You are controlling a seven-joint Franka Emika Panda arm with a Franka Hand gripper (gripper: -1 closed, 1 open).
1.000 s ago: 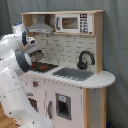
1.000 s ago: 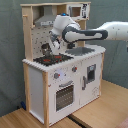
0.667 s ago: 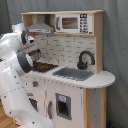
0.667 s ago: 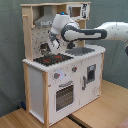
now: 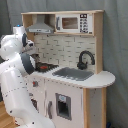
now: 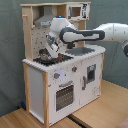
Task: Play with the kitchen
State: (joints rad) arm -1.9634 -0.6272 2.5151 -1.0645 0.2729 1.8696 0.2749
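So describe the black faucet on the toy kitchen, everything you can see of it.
The black faucet is a dark, glossy-looking arch that rises from a thicker base at the back of the counter and curves over toward the grey sink. It stands upright just behind the sink, in front of the tiled back wall and below the microwave. In the first exterior view nothing touches it but the counter; the robot arm works over the stovetop instead.

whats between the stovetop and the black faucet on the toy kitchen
The grey sink, set into the white counter, in the first exterior view; stovetop on its left, faucet behind its right end.
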